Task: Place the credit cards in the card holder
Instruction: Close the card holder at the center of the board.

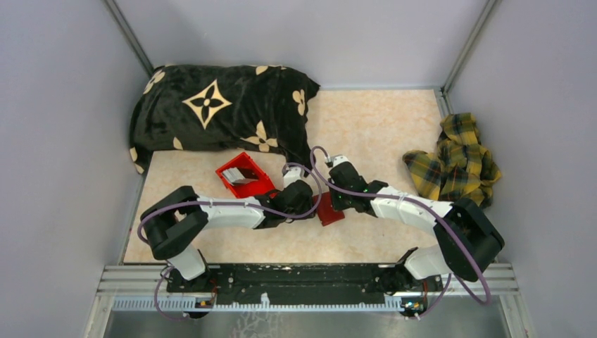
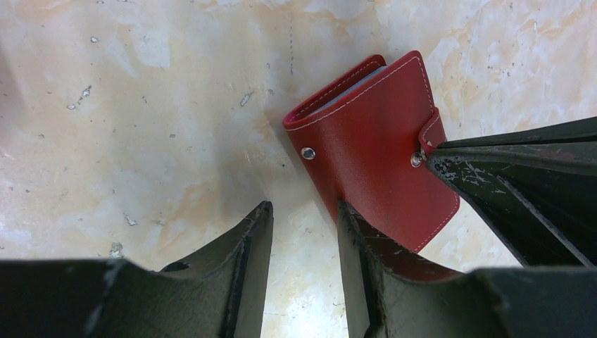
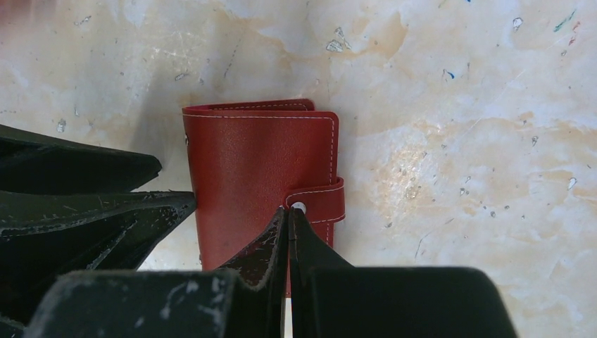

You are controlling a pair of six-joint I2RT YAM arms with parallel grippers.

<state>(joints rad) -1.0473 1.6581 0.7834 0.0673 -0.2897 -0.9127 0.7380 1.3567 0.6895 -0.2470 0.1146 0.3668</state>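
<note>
Both hands are down on the card holder (image 3: 260, 169), which lies shut and flat on the table (image 2: 141, 105), about midway across and nearer the near edge. The right hand (image 3: 290, 215) is pinched tight with nothing in it, its tips planted right at the snap tab (image 3: 320, 201) on the holder's right long edge. The holder's long axis runs straight away from that hand. The left hand (image 2: 304, 211) stands half open and empty, with one finger against the holder's opposite edge and the holder lying ahead and to its right. The credit cards (image 1: 245, 174) look to be waiting in the red bin (image 1: 227, 172), toward the left-hand far side. I'd say the tab has to come undone first, and the right hand is best placed for that.
</note>
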